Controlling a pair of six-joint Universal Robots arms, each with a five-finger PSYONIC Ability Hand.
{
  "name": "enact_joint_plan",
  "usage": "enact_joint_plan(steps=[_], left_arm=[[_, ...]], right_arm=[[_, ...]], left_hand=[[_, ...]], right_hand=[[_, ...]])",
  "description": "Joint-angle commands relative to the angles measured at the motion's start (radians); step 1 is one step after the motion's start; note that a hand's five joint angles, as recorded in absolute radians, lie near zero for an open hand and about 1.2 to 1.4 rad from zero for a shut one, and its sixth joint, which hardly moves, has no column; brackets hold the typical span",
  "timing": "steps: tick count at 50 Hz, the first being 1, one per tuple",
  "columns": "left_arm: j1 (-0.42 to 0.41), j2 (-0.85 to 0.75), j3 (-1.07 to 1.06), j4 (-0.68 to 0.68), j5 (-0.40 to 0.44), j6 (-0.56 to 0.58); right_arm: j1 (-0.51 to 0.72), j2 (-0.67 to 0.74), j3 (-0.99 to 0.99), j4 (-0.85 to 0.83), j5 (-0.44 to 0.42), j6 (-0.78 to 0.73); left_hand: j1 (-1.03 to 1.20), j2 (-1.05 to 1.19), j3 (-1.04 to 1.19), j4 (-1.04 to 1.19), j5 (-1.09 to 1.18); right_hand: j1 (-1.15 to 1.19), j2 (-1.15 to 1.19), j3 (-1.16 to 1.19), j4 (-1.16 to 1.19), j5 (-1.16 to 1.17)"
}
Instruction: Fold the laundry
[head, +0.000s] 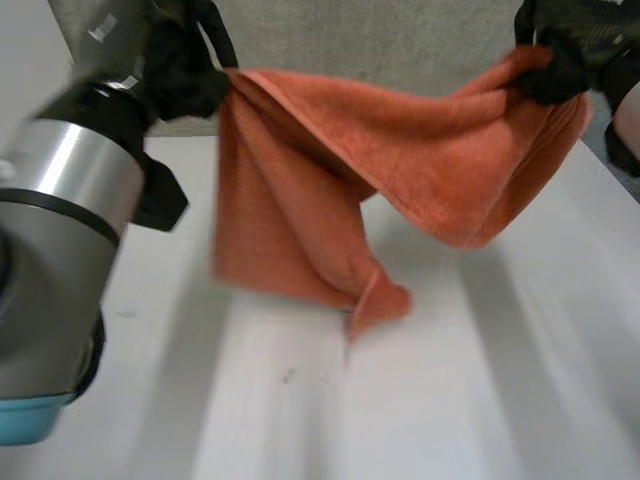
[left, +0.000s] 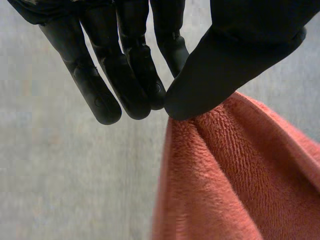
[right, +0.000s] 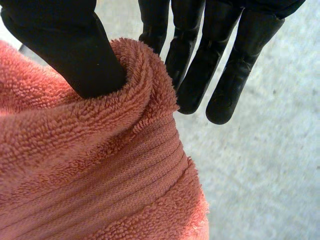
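Here, in the head view, we hold the orange towel (head: 330, 170) up over the white table (head: 480, 400), stretched between the left hand (head: 185, 75) at the far left and the right hand (head: 560, 60) at the far right. We judge this to be the spreading step: lifting by two corners lets the cloth hang open before it is laid flat. It is not open yet. The top edge sags between the hands, and the left part hangs in a twisted fold whose lowest tip is at or just above the table; we cannot tell which. The near table is bare, so there is room to lower the towel and draw it towards us. The left arm (head: 60, 230) bulks at the near left, apart from the cloth.

In the left wrist view, the left hand (left: 235, 50) is clamped on the towel (left: 225, 175), with the thumb pinching a corner against the nearest finger and the others straight beside it. We judge it a slight hold that a hard tug could lose.

In the right wrist view, the right hand (right: 70, 50) also grips the towel (right: 100, 165). Its thumb is sunk in a rolled fold of the edge, with the fingers (right: 200, 75) straight behind. This bunched hold looks firmer to us.
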Motion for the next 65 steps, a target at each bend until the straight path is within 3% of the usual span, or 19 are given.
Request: enact_joint_plan(steps=[1, 4, 9, 16, 19, 20, 21, 22, 23, 24, 25, 30, 35, 44, 48, 57, 65], left_arm=[[0.072, -0.060, -0.035, 0.001, 0.072, 0.007], [0.074, -0.138, -0.032, 0.001, 0.077, 0.007], [0.075, -0.402, 0.014, 0.013, 0.082, 0.009], [0.063, -0.564, 0.052, 0.069, 0.085, 0.067], [0.049, -0.573, 0.052, 0.096, 0.103, 0.081], [0.049, -0.573, 0.052, 0.096, 0.103, 0.081], [0.034, -0.572, 0.052, 0.104, 0.124, 0.084], [0.023, -0.567, 0.051, 0.108, 0.144, 0.088], [0.023, -0.567, 0.051, 0.109, 0.144, 0.089], [0.020, -0.557, 0.049, 0.109, 0.158, 0.090], [0.020, -0.541, 0.051, 0.104, 0.164, 0.095], [0.034, -0.477, 0.038, 0.109, 0.164, 0.124], [0.093, -0.434, 0.025, 0.105, 0.164, 0.147], [0.175, -0.432, 0.020, 0.109, 0.175, 0.210], [0.231, -0.492, 0.037, 0.109, 0.180, 0.260], [0.291, -0.621, 0.115, 0.057, 0.287, 0.308], [0.319, -0.705, 0.201, -0.098, 0.295, 0.312]], right_arm=[[-0.031, 0.028, -0.017, -0.002, -0.011, 0.005], [-0.031, 0.152, -0.030, -0.002, 0.000, 0.002], [-0.017, 0.336, -0.103, -0.001, 0.049, 0.002], [-0.011, 0.652, -0.328, 0.002, 0.187, -0.047], [-0.010, 0.686, -0.361, 0.002, 0.203, -0.081], [-0.006, 0.706, -0.378, 0.004, 0.215, -0.118], [-0.003, 0.712, -0.381, 0.002, 0.216, -0.138], [-0.003, 0.712, -0.381, 0.002, 0.216, -0.138], [0.001, 0.712, -0.381, 0.002, 0.219, -0.145], [0.006, 0.706, -0.379, 0.002, 0.224, -0.141], [0.006, 0.706, -0.379, 0.002, 0.224, -0.141], [0.024, 0.616, -0.323, 0.004, 0.232, -0.103], [0.024, 0.418, -0.125, -0.019, 0.215, -0.086], [0.032, 0.323, 0.104, -0.024, 0.189, -0.086], [0.038, 0.277, 0.220, -0.025, 0.119, -0.087], [0.118, 0.303, 0.296, -0.119, 0.066, -0.092], [0.162, 0.416, 0.237, -0.127, 0.083, -0.087]], left_hand=[[0.220, 0.179, 0.181, 0.179, 0.199], [0.220, 0.179, 0.181, 0.179, 0.199], [0.220, 0.179, 0.181, 0.179, 0.199], [0.220, 0.179, 0.181, 0.179, 0.199], [0.122, 0.081, 0.083, 0.081, 0.101], [0.121, 0.080, 0.082, 0.080, 0.100], [-0.161, -0.202, -0.200, -0.202, -0.182], [-0.510, -0.551, -0.549, -0.551, -0.531], [-0.513, -0.554, -0.552, -0.554, -0.535], [-0.792, -0.833, -0.831, -0.833, -0.814], [-0.929, -0.970, -0.968, -0.970, -0.950], [-0.942, -0.983, -0.981, -0.983, -0.963], [-0.945, -0.986, -0.984, -0.986, -0.966], [-0.921, -0.963, -0.960, -0.962, -0.943], [-0.848, -0.890, -0.887, -0.889, -0.870], [-0.771, -0.813, -0.811, -0.813, -0.793], [-0.766, -0.807, -0.805, -0.807, -0.787]], right_hand=[[0.421, 0.211, 0.208, 0.202, 0.261], [0.421, 0.211, 0.208, 0.202, 0.261], [0.421, 0.211, 0.208, 0.202, 0.261], [0.421, 0.211, 0.208, 0.202, 0.261], [0.421, 0.211, 0.208, 0.202, 0.261], [0.318, 0.107, 0.105, 0.098, 0.157], [-0.154, -0.365, -0.367, -0.374, -0.315], [-0.159, -0.370, -0.372, -0.378, -0.319], [-0.665, -0.875, -0.878, -0.884, -0.825], [-0.800, -1.011, -1.013, -1.020, -0.961], [-0.800, -1.011, -1.013, -1.020, -0.961], [-0.800, -1.011, -1.013, -1.020, -0.961], [-0.800, -1.011, -1.013, -1.020, -0.961], [-0.800, -1.011, -1.013, -1.020, -0.961], [-0.779, -0.989, -0.992, -0.998, -0.939], [-0.737, -0.948, -0.950, -0.957, -0.898], [-0.737, -0.948, -0.950, -0.957, -0.898]])
